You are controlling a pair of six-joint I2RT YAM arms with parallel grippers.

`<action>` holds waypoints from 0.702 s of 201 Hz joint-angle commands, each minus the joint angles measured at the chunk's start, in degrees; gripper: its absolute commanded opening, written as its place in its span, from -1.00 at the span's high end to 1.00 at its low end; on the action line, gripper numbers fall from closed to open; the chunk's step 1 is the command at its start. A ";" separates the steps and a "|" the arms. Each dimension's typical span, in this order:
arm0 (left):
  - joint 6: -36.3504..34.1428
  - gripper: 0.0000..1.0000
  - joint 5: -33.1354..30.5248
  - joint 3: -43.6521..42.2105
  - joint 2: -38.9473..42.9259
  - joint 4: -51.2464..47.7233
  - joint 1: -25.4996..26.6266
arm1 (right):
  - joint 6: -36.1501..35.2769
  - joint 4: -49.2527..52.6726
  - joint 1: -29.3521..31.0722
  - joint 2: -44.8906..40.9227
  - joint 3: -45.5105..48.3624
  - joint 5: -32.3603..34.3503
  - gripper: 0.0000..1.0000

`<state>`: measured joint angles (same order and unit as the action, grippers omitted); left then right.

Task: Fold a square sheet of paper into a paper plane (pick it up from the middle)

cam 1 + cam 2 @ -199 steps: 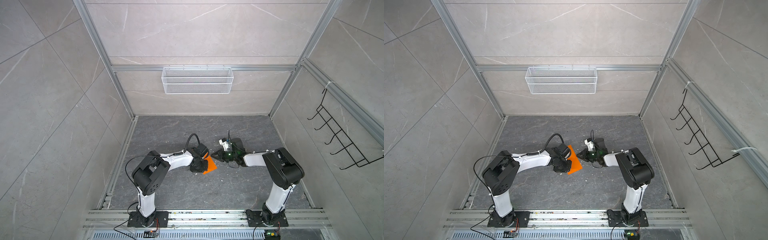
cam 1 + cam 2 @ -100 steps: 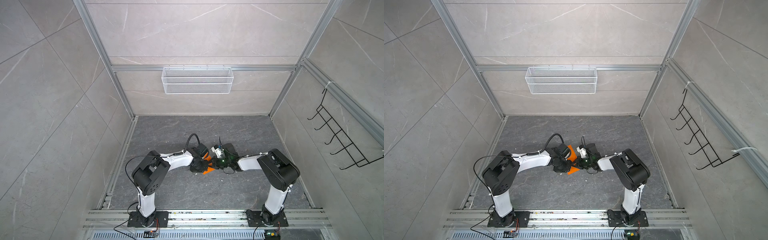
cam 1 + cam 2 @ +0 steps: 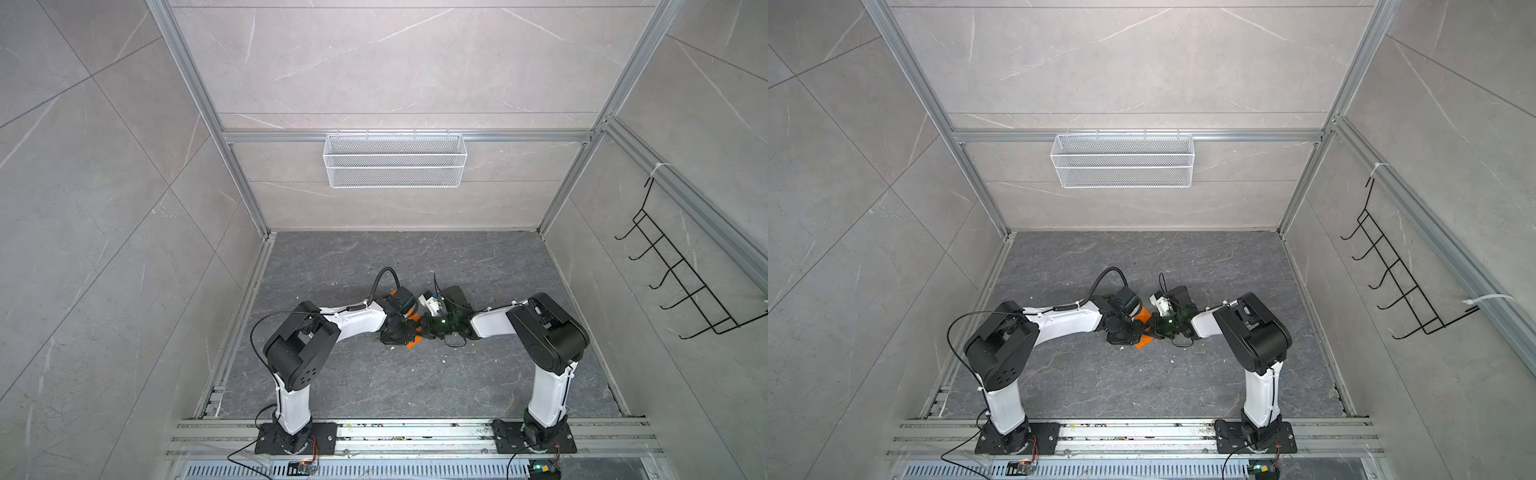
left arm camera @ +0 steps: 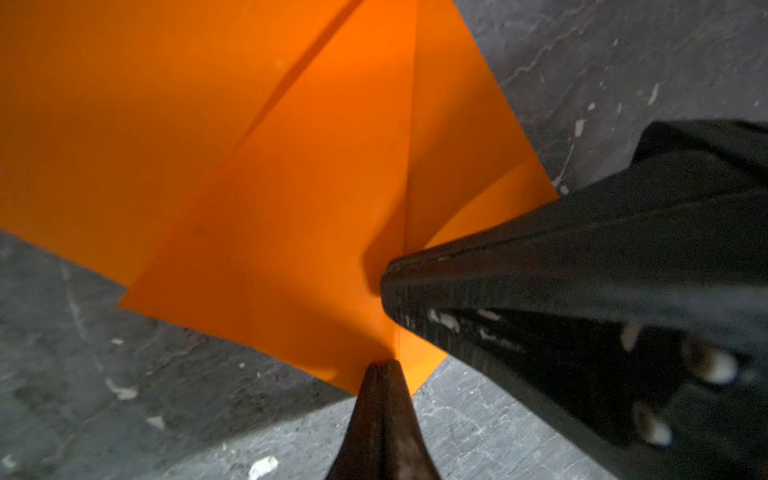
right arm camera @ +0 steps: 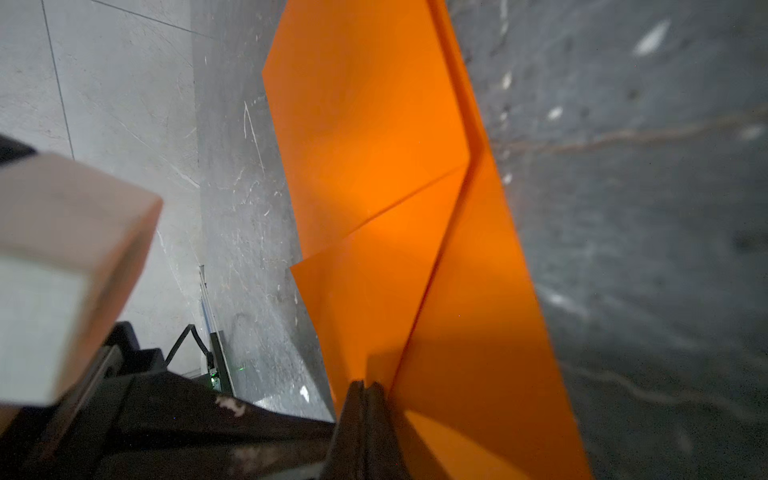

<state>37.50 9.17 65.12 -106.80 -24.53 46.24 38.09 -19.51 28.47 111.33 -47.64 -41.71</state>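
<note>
Paper (image 4: pixel 291 187), orange & partly folded w/ creases, is at the middle of floor (image 3: pixel 374 382), between both arms. L gripper (image 4: pixel 384 370): jaws closed, pinching a paper corner. R gripper (image 5: pixel 365 386): jaws closed too, pressing on a fold, just beside L tips.

Right claw (image 5: pixel 365 388) crowds paper (image 5: pixel 374 124); surrounding floor (image 3: pixel 415 382) seemingly open.

Top views bright & even, edges warped, wrist cams dimmer, near parts blurry, soft shadows
</note>
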 commanded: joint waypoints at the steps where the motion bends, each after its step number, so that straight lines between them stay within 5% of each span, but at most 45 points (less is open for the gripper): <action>1: -0.47 1.00 -1.70 -2.54 -1.74 -3.17 0.08 | -1.52 3.69 -4.11 4.20 -1.50 5.32 1.00; 77: -1.36 1.00 -1.41 -1.94 -1.74 -3.77 0.08 | -1.33 10.01 -6.61 6.01 -11.04 4.57 1.00; 141: -1.44 1.00 -2.52 -1.85 -1.15 -2.77 0.08 | -2.48 2.45 -4.08 -0.03 -5.55 -3.09 1.00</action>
<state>37.15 9.10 64.97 -106.63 -24.34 46.24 37.54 -14.66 22.33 112.99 -54.72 -41.06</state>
